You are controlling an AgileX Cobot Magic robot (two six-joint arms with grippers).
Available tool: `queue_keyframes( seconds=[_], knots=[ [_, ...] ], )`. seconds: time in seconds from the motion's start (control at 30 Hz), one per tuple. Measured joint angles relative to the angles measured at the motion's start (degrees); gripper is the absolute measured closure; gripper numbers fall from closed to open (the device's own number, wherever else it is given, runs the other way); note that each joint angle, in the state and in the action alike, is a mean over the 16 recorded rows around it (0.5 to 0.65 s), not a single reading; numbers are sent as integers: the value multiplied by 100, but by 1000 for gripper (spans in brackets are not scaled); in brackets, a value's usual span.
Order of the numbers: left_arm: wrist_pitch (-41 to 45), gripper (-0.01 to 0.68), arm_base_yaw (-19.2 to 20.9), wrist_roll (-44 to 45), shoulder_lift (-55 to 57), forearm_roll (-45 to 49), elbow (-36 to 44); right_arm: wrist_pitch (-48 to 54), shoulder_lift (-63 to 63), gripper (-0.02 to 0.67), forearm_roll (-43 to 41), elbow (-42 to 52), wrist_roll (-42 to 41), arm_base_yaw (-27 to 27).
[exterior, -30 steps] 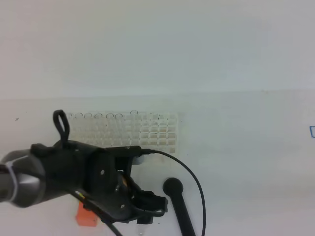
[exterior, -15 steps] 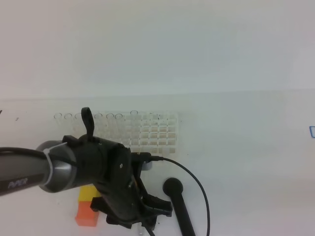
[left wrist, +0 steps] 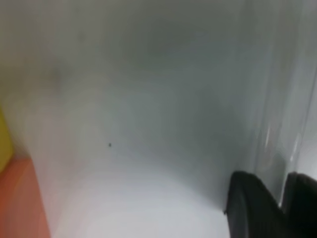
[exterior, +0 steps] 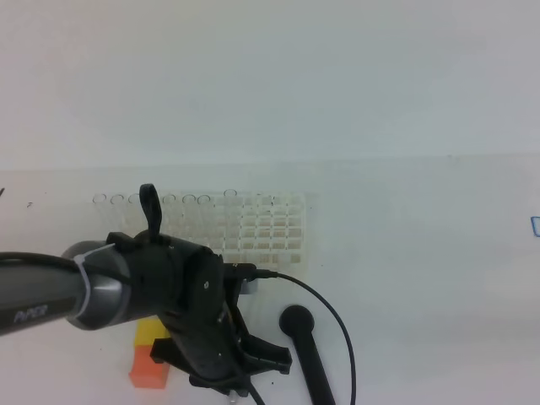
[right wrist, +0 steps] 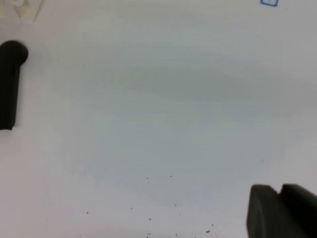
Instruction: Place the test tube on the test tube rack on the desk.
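Note:
In the left wrist view my left gripper (left wrist: 283, 192) has its two black fingertips (left wrist: 247, 208) drawn close on a slender clear test tube (left wrist: 277, 124) that runs up and away over the white desk (left wrist: 148, 124). From above, the left gripper (exterior: 240, 380) is low at the front edge of the view, in front of the white test tube rack (exterior: 266, 229). Several clear tubes (exterior: 169, 202) stand in the rack's back left holes. My right gripper (right wrist: 281, 191) is shut and empty over bare desk; the high view does not show it.
A black rod with a round end (exterior: 302, 350) lies just right of the left gripper and shows again as the black rod (right wrist: 10, 84) at the right wrist view's left edge. A yellow-and-orange block (exterior: 148, 361) sits to the gripper's left. A blue mark (exterior: 535, 225) is at the far right.
The left arm swung right and forward during the last second, uncovering the rack's left side. Its fingers have since drawn together on the tube. The right gripper has not moved.

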Motion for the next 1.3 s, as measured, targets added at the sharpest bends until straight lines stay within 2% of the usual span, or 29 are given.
queue_keyframes(
  seconds=[0.13,0.37,0.5,0.63,0.77,0.9,1.13,1.3],
  knots=[
    [249,558,0,-4,-7,90,-126,-38,0,583,32,0,-1,0],
    [803,565,0,-6,-367,267,-463,-213,0,583,298,0,-90,0],
    [983,565,0,-36,-927,387,-640,-380,0,583,685,0,-305,0],
    [759,565,0,-67,-1805,454,-664,-586,0,582,1350,0,-746,0],
    [129,565,0,-96,-2914,524,-396,-834,0,582,2219,0,-1379,0],
    [-818,565,0,-123,-4073,613,202,-1092,0,582,3138,0,-2082,0],
    [-3010,566,0,-140,-5745,696,1828,-1380,56,576,4532,0,-3267,0],
    [-4463,566,0,-156,-6372,770,2996,-1327,273,529,5334,0,-4088,0]
  ],
)
